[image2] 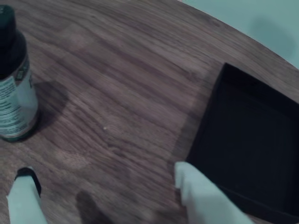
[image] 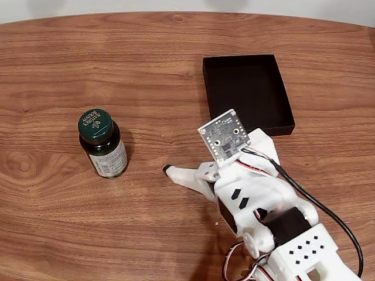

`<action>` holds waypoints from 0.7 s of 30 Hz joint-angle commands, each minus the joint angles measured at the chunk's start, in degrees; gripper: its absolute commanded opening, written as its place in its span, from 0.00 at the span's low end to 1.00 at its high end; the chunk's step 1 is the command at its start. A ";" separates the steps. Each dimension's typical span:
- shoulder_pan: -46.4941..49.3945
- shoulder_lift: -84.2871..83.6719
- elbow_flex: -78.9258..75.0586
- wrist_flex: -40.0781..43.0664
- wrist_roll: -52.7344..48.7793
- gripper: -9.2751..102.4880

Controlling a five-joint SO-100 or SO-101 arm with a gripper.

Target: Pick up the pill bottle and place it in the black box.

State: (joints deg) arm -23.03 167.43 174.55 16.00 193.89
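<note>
Barely under way, the job stood with everything left to do. On the brown wood-grain counter [image: 146, 64], the small dark glass pill bottle with its dark green screw cap and white-and-green paper label [image: 104, 144] stood upright at the left of the fixed view, well apart from the robot and untouched. The shallow matte black rectangular box [image: 248, 92] lay empty toward the top right of that view, its near edge close behind the arm's small grey circuit board [image: 225, 136].

The white plastic hand [image: 181, 173] hung well above the counter between bottle and box, pointing left toward the bottle but not yet near it. In the wrist view the hand [image2: 107, 186] showed two pale fingers set wide apart, one black-tipped at lower left and one at lower centre, with bare wood between them and nothing in their hold. From that camera the bottle [image2: 14, 88] sat at the upper left edge and the black box [image2: 252, 140] at the right.

Judging by this, the reach, the grasp, the carry across and the release into the box all remained ahead.
</note>
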 commanded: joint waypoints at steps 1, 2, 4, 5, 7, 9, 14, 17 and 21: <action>-1.23 -0.26 -0.97 -2.29 1.05 0.39; -1.41 -0.44 -0.97 -2.37 1.05 0.39; -1.76 -0.70 -0.97 -2.46 1.14 0.39; -2.11 -0.88 -0.97 -2.72 1.14 0.39; -2.90 -1.41 -0.97 -3.25 1.41 0.39; -3.96 -1.85 -0.97 -4.13 1.49 0.39; -6.42 -2.29 -0.97 -7.12 1.05 0.41; -8.17 -3.69 -0.97 -10.02 2.02 0.43; -11.16 -5.71 -1.05 -11.95 3.52 0.40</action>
State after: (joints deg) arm -31.90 162.60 174.55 7.03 195.91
